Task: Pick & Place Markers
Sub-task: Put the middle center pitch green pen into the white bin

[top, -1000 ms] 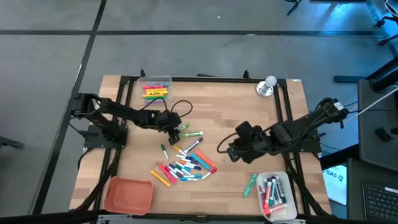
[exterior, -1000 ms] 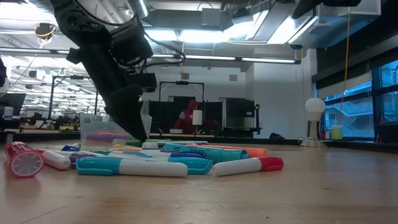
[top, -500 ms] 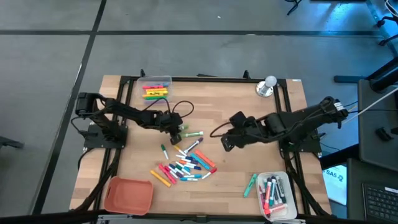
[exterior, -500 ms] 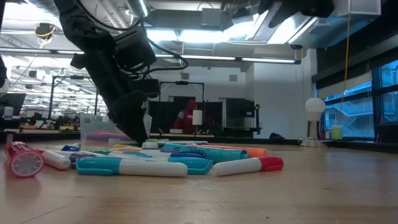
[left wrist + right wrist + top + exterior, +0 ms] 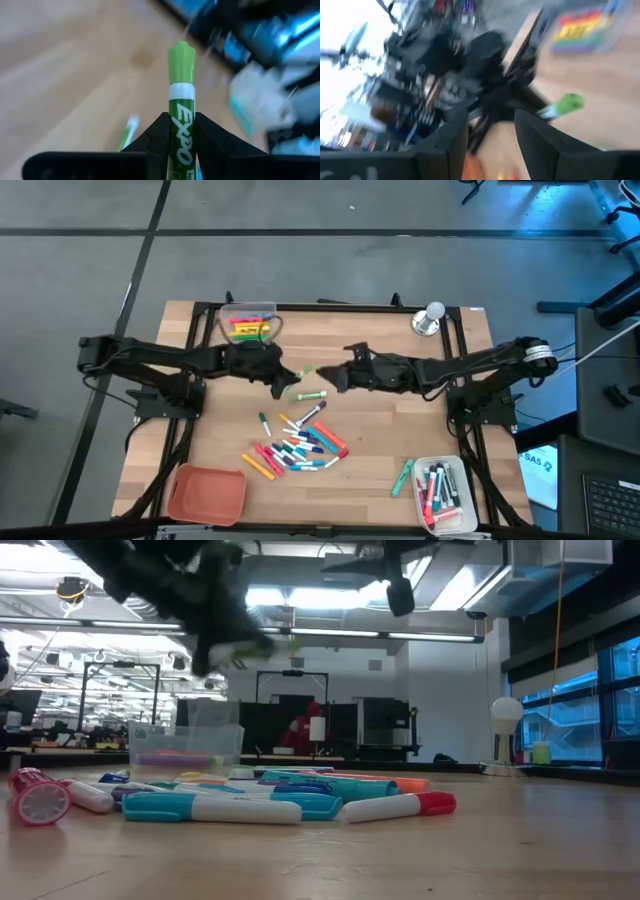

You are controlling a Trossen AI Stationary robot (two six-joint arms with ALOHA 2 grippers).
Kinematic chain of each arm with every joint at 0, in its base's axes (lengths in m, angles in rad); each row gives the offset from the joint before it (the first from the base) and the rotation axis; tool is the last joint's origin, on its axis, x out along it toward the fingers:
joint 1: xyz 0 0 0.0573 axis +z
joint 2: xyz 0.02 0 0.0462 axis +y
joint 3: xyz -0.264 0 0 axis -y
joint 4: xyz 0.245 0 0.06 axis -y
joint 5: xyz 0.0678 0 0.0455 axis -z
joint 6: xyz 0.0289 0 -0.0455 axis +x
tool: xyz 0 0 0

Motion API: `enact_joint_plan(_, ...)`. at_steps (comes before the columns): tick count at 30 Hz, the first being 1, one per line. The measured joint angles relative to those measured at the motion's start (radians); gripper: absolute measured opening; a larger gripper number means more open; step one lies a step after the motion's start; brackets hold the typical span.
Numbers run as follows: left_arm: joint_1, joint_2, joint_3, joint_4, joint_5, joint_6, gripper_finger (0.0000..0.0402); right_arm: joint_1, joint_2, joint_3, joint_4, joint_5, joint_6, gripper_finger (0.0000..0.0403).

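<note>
While our left gripper (image 5: 180, 135) pinches a green-capped, white-collared Expo marker (image 5: 181, 100), our right gripper (image 5: 490, 145) approaches with fingers apart

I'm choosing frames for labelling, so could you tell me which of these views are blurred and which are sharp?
Right wrist view: heavily motion-smeared throughout. Left wrist view: the green marker held in the left gripper is crisp, the background streaked. Low view: the markers on the table are sharp, the arms overhead smeared. High view: sharp overall.
</note>
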Motion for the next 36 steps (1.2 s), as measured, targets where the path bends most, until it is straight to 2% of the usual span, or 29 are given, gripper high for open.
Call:
enact_joint_plan(4, 0.000, -0.047, 0.001, 0.073, -0.119, -0.058, 0.0062, -0.019, 0.006, -0.004, 0.013, 0.141, -0.043, 0.0162)
enact_joint_plan(6, 0.000, -0.056, 0.001, 0.104, -0.166, -0.076, 0.0062, -0.035, 0.013, -0.004, 0.018, 0.167, -0.056, 0.0162)
enact_joint_plan(15, 0.000, -0.049, 0.001, 0.209, -0.186, -0.099, 0.0062, -0.114, 0.095, -0.004, 0.193, 0.026, -0.057, 0.0162)
enact_joint_plan(23, 0.000, -0.049, 0.001, 0.211, -0.181, -0.088, 0.0062, -0.123, 0.187, -0.004, 0.307, 0.008, -0.089, 0.0162)
enact_joint_plan(27, 0.000, -0.049, 0.001, 0.211, -0.122, -0.059, 0.0062, -0.127, 0.225, -0.004, 0.417, 0.005, -0.103, 0.0162)
enact_joint_plan(31, -0.004, -0.049, 0.002, 0.208, -0.089, -0.017, 0.0062, -0.145, 0.257, -0.004, 0.451, -0.040, -0.101, 0.0161)
enact_joint_plan(33, -0.005, -0.049, 0.002, 0.203, -0.096, -0.019, 0.0062, -0.147, 0.268, -0.003, 0.455, -0.052, -0.092, 0.0154)
enact_joint_plan(36, -0.005, -0.049, 0.002, 0.200, -0.109, -0.042, 0.0067, -0.146, 0.273, -0.002, 0.459, -0.052, -0.094, 0.0121)
